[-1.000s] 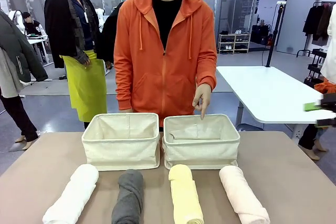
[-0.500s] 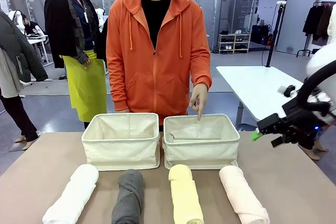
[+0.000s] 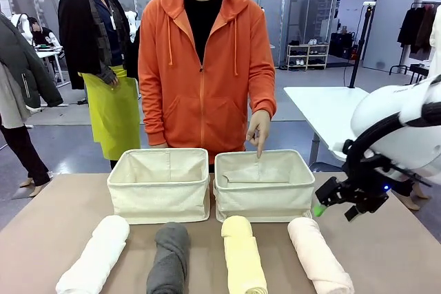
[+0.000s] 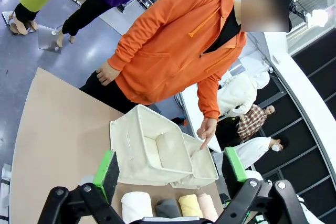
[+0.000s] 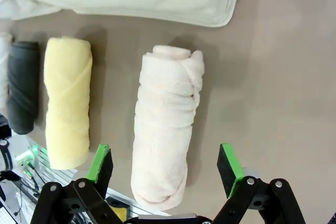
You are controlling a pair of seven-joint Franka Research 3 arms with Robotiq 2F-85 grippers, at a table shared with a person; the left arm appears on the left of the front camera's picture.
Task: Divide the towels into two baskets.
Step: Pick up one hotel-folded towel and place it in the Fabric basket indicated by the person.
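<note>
Four rolled towels lie in a row at the table's near side: white [image 3: 96, 253], dark grey [image 3: 169, 256], pale yellow [image 3: 242, 256] and pale pink [image 3: 318, 256]. Behind them two cream canvas baskets stand side by side, the left basket [image 3: 160, 184] and the right basket [image 3: 264, 185], both with nothing in them. My right gripper [image 3: 332, 206] hangs open just above and right of the pink towel [image 5: 165, 124], whose roll lies between its spread fingers [image 5: 101, 163] in the right wrist view. My left gripper [image 4: 170, 166] is open, high above the table. The person's hand [image 3: 259, 129] points down into the right basket.
The person in an orange hoodie [image 3: 203, 74] stands at the far edge behind the baskets. Bare brown tabletop [image 3: 386, 246] lies right of the pink towel and left of the white one. The table's near edge [image 5: 79, 174] runs just below the towel ends.
My right arm has swung in from the right edge, moving left and down to hang over the pink towel. The person's pointing hand stays over the right basket. The towels have not moved.
</note>
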